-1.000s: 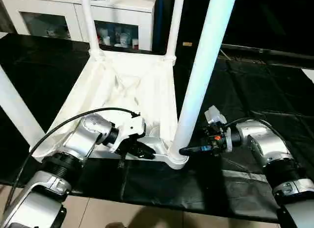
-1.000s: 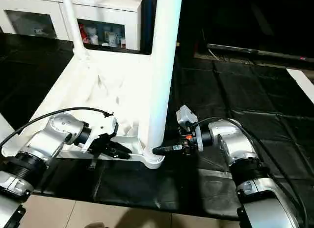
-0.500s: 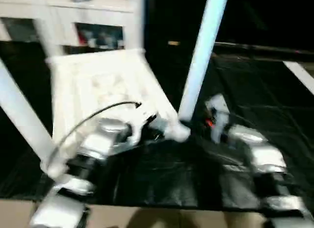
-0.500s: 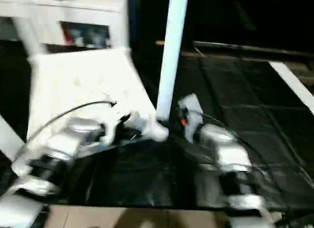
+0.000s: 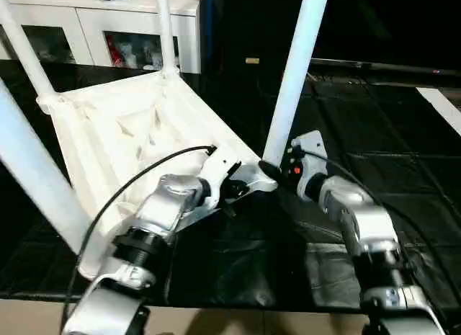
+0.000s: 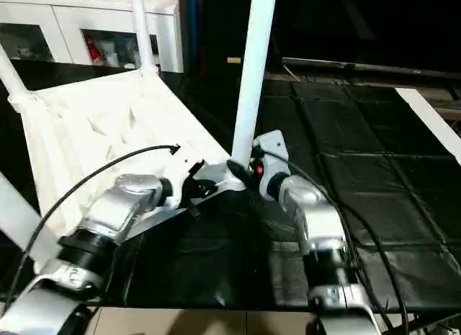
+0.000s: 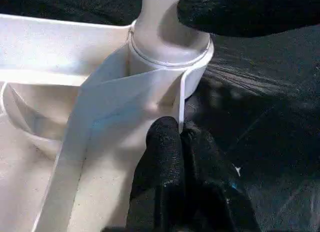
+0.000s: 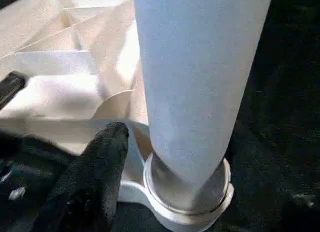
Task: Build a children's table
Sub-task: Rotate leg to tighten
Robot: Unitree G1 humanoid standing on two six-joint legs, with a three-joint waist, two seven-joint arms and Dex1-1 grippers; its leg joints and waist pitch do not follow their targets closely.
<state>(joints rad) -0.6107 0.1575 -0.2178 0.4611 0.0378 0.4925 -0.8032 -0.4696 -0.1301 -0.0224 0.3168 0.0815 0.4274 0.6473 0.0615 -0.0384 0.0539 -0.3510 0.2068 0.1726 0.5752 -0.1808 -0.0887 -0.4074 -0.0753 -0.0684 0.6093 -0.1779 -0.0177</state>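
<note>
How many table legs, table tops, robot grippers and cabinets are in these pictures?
Table legs: 4
Table top: 1
Robot grippers: 2
Cabinet: 1
Total: 8

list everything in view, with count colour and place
children's table: one, white, upside down on the black mat, four legs up
black mat: one, black, spread under the table
cabinet: one, white with glass doors, behind the table
left gripper: one, black fingers shut on the frame edge by the nearest leg's socket
right gripper: one, black fingers, at the base of the nearest leg
</note>
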